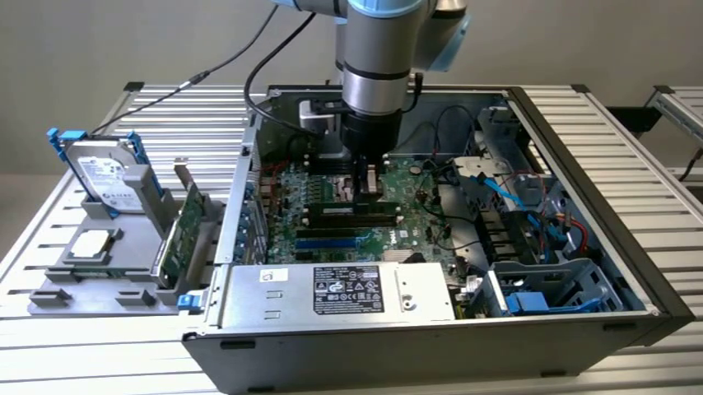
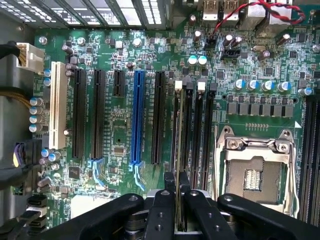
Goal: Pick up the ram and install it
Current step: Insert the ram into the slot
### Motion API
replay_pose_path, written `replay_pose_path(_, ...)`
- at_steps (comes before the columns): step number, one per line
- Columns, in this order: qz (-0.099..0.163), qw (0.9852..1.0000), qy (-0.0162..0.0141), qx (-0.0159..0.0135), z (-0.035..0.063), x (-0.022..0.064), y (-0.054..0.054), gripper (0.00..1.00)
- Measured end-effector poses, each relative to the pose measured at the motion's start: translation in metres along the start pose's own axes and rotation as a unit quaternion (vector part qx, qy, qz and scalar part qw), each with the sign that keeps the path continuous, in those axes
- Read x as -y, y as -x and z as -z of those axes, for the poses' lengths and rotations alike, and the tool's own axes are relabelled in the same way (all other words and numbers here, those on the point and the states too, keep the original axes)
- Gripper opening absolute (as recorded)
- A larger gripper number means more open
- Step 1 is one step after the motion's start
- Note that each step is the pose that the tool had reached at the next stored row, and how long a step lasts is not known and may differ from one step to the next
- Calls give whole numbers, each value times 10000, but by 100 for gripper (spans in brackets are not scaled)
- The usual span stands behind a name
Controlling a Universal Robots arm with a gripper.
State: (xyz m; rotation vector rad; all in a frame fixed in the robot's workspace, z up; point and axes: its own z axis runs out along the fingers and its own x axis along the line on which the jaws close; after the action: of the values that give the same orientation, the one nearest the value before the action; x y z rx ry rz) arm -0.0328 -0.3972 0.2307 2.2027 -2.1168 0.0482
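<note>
Now my hand [image 2: 176, 186] is pinched narrow on the ram [image 2: 177, 135], which sits edge-on along one of the black slots [image 2: 198, 135] beside the processor socket [image 2: 248, 175]. I judge it needs pressing straight down, level, both ends together. The neighbouring slots crowd it, while the cables [image 1: 496, 188] and case wall [image 1: 600, 206] stand well apart.

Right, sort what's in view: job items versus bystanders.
Job: ram, clamped in the jaws, edge-on, lined up with the memory slots; motherboard.
Lying about: hard drive and expansion card, both on the tray; power supply.
</note>
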Motion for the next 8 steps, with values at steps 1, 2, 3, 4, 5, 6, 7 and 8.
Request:
replay_pose_path(1,-1,10000,-8,-4,0,-1,0,14)
replay_pose_path(2,-4,10000,-31,-9,0,-1,0,14)
replay_pose_path(3,-6,10000,-65,-15,-1,-3,0,14)
replay_pose_path(4,-9,9999,-101,-20,-3,-5,0,14)
replay_pose_path(5,-12,9999,-133,-24,-3,-13,1,14)
replay_pose_path(6,-13,9999,-144,-27,-4,-22,1,14)
replay_pose_path(7,-13,9999,-145,-28,-5,-29,2,14)
replay_pose_path(8,-13,9999,-145,-29,-7,-38,2,14)
